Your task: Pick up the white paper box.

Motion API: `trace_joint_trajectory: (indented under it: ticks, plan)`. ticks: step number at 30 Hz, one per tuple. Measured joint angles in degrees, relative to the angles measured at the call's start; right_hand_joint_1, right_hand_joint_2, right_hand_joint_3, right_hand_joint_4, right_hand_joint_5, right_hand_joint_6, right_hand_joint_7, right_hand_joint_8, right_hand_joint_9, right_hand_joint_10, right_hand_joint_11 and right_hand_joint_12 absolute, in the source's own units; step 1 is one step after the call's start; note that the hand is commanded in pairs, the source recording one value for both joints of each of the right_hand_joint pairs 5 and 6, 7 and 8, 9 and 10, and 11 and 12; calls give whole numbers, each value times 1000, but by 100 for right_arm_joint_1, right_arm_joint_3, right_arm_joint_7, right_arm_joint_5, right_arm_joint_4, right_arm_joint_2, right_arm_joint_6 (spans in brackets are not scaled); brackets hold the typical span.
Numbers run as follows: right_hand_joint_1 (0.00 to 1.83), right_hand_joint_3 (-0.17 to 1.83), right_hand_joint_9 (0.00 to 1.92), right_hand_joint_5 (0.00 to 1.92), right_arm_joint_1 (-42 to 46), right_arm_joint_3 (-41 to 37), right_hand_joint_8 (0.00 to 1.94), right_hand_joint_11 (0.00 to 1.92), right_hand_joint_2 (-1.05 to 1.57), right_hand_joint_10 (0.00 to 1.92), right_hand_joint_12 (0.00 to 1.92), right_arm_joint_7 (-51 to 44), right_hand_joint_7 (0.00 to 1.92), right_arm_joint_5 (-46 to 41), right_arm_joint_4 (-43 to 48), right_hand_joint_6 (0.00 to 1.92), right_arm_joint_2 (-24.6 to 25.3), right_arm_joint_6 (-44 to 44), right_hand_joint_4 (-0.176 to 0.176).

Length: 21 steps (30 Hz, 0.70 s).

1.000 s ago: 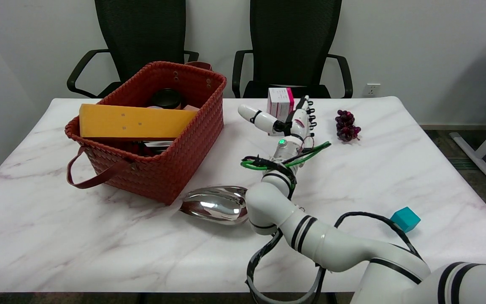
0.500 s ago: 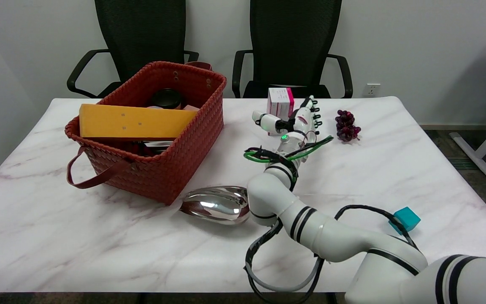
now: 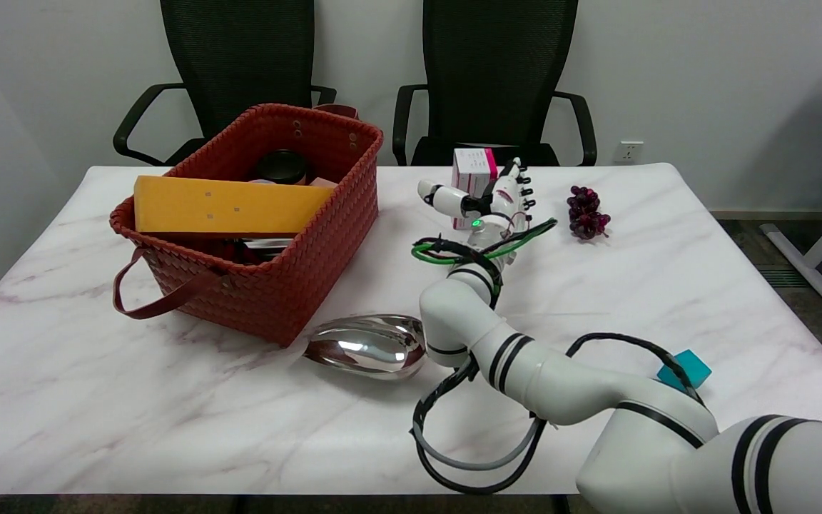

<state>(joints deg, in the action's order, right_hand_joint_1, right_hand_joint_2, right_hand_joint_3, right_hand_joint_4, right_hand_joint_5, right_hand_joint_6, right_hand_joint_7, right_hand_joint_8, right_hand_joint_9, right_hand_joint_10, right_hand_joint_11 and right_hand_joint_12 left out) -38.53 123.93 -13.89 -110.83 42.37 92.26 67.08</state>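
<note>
Marble table [image 3: 168,428] — right hand [image 3: 486,200] open by white paper box [image 3: 473,168], thumb left.

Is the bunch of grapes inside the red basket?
No, the grapes lie on the bare table, far right of the red basket.

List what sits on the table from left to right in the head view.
Red woven basket → shiny metal scoop → white paper box, with the right hand at it → dark grapes → teal cube.
</note>
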Motion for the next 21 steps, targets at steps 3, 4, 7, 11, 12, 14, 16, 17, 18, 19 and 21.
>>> trace_joint_trajectory:
  ticks: [3, 4, 7, 11, 12, 14, 16, 17, 18, 19, 21]
  plan:
    - [1011, 332, 0, 0, -55, -6, 0, 0, 437, 0, 0, 61, 0, -17, -119, 0, 0, -65, 0]
    - [1009, 328, 0, 0, -77, -9, 0, 0, 441, 0, 0, 84, 0, -22, -171, 0, 0, -90, 0]
    - [1006, 316, 0, 0, -132, -14, 0, 0, 450, 0, 0, 144, 0, -29, -286, 0, -1, -147, 0]
    - [997, 292, 0, 0, -188, -18, 0, 0, 471, 0, 0, 224, 0, -47, -421, 0, -8, -202, 0]
    - [994, 289, 0, 0, -204, -20, 0, 0, 478, 0, 0, 251, 0, -50, -459, 0, -10, -215, 0]
    - [963, 277, 0, 0, -237, -23, 0, 0, 498, 0, 0, 319, 0, -56, -541, 0, -15, -248, 0]
    - [945, 252, 0, 0, -268, -27, 0, 0, 521, 0, 0, 388, 0, -63, -620, 0, -17, -285, 0]
    - [942, 244, 0, 0, -287, -30, 0, 0, 530, 0, 0, 426, 0, -66, -666, 0, -20, -312, 0]
    - [939, 228, 0, 0, -300, -33, 0, 0, 541, 0, 0, 456, 0, -66, -696, 0, -22, -335, 0]
    - [937, 211, 0, 0, -318, -36, 0, 0, 552, 0, 0, 490, 0, -67, -737, 0, -24, -365, 0]
    - [934, 186, 0, 0, -355, -44, 0, 0, 569, 0, 0, 559, 0, -68, -821, 0, -24, -435, 0]
